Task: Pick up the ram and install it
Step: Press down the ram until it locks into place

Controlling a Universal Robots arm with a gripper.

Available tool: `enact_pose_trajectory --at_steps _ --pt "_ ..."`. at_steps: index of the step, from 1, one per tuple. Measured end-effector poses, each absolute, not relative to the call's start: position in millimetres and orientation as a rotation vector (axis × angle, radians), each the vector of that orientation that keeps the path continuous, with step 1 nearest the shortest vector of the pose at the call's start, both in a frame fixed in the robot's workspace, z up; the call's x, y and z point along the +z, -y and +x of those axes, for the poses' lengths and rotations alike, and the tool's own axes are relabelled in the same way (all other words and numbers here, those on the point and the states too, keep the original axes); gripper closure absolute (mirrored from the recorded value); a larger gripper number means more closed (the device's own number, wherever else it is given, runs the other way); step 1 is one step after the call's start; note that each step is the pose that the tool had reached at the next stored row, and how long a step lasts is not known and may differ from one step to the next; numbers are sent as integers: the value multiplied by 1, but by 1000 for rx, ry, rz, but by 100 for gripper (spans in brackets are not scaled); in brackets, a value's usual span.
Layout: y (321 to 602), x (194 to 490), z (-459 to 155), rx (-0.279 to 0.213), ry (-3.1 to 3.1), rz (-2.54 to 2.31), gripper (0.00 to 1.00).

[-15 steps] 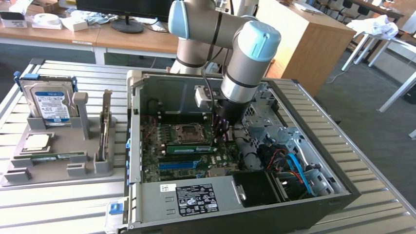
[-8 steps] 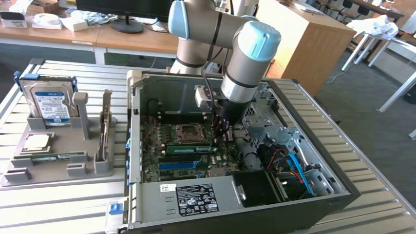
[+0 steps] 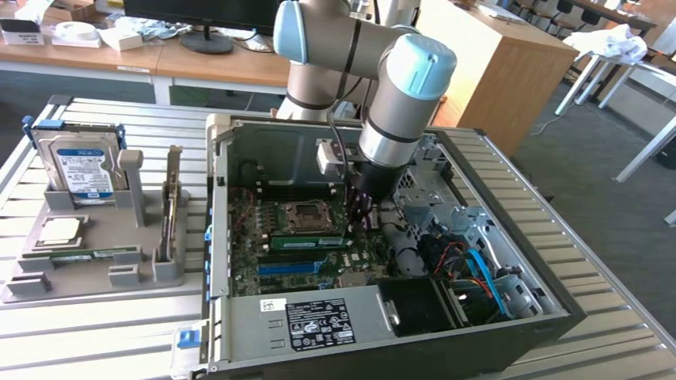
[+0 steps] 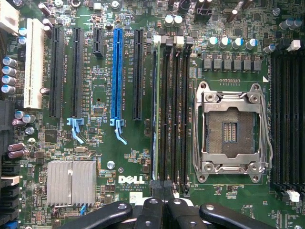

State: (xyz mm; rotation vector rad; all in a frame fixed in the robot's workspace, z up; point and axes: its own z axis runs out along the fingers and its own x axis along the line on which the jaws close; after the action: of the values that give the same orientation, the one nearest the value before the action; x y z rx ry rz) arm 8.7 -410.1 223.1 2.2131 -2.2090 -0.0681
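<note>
Going left to right in the exterior view: a grey tray (image 3: 95,281) sits outside the case, holding a hard drive (image 3: 82,162) with a blue-and-white label I can't read and a silver CPU (image 3: 60,231).

Then comes the open PC case (image 3: 549,305). The ram (image 3: 306,241) is already standing in a slot just beside the empty CPU socket (image 3: 306,212). From the wrist cam it's edge-on, a thin strip (image 4: 154,109) in the outermost slot of that bank.

The gripper (image 3: 357,223) is down inside the case, over one end of that slot. Its fingers (image 4: 151,210) are pressed together with no gap, so it's closed, and I can't see it clamping anything.

On handling, I'd guess the stick is very light and stiff but fragile. Take it by the long edges or short ends, not the chips or contacts. It probably needs straight-down pressure, since twisting could stress the board or the slot latches. I can't tell if the latches have clicked.

The only readable text is "DELL" (image 4: 129,179), printed white on the motherboard (image 4: 100,71). The power supply sticker (image 3: 320,323) is too small to make out.
</note>
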Motion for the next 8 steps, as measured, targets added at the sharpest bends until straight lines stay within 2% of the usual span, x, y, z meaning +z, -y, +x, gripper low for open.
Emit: enact_pose_trajectory --at_steps 8 --pt "410 232 9 -68 2209 2213 90"
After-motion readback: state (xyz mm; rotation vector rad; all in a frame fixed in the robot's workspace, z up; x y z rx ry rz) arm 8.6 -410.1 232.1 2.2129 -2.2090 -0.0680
